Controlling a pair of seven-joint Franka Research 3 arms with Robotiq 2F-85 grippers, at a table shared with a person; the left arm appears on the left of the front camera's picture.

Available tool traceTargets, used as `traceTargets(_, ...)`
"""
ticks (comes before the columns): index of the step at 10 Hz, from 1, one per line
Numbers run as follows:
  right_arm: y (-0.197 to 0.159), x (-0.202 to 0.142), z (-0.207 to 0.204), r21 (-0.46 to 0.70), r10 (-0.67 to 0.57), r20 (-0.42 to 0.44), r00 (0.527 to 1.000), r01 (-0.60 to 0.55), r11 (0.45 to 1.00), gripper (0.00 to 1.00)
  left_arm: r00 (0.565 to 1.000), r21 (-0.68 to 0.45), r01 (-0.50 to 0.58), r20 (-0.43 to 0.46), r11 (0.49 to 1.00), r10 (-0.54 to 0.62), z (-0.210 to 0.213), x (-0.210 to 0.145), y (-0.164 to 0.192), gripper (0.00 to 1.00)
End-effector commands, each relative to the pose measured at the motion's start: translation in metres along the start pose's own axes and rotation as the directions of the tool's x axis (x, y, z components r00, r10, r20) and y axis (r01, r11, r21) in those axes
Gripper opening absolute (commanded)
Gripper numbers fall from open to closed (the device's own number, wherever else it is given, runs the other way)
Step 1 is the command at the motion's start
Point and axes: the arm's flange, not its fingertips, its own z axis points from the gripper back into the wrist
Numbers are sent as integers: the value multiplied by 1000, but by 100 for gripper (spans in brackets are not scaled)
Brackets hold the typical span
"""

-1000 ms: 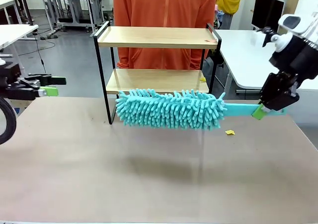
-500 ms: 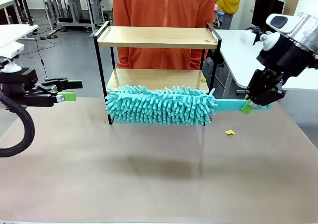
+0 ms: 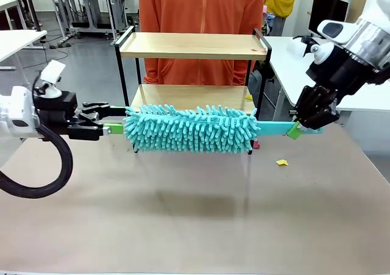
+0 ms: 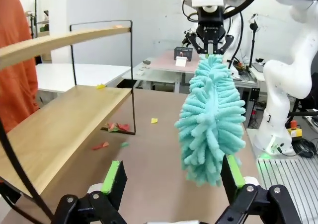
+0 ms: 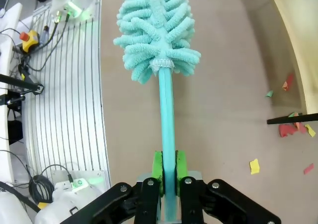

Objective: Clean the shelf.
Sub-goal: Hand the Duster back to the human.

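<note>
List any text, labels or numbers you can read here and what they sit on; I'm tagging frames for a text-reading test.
None can be read.
Small white card on a far table, left wrist view: too small and blurred to read.
Shelf, teal duster, left hand and right hand: no print visible.

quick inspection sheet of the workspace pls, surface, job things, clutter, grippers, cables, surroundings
surface: brown table top, bare in front
job's things: shelf upright at the far side; teal duster held level before its lower board
clutter: paper scraps by the shelf leg, yellow scrap on the table
grippers: right gripper shut on the duster handle; left gripper open at the duster's tip
cables: black hose on the left arm
surroundings: person in orange behind the shelf
</note>
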Motion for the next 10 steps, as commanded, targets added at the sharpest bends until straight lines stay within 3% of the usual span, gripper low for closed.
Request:
traceTargets(1,3,0,4,-9,-12,5,1000,12,1000,13,999,5,26,30,1000,-27,-12,-12,-12,100)
traceTargets(5,3,0,4,-9,-12,5,1000,12,1000,13,995,-108,-32,93,994,42,-36,-13,-10,100)
traceTargets(10,3,0,4,-9,-12,5,1000,12,1000,13,992,-155,-43,111,987,61,-68,-6,-6,100)
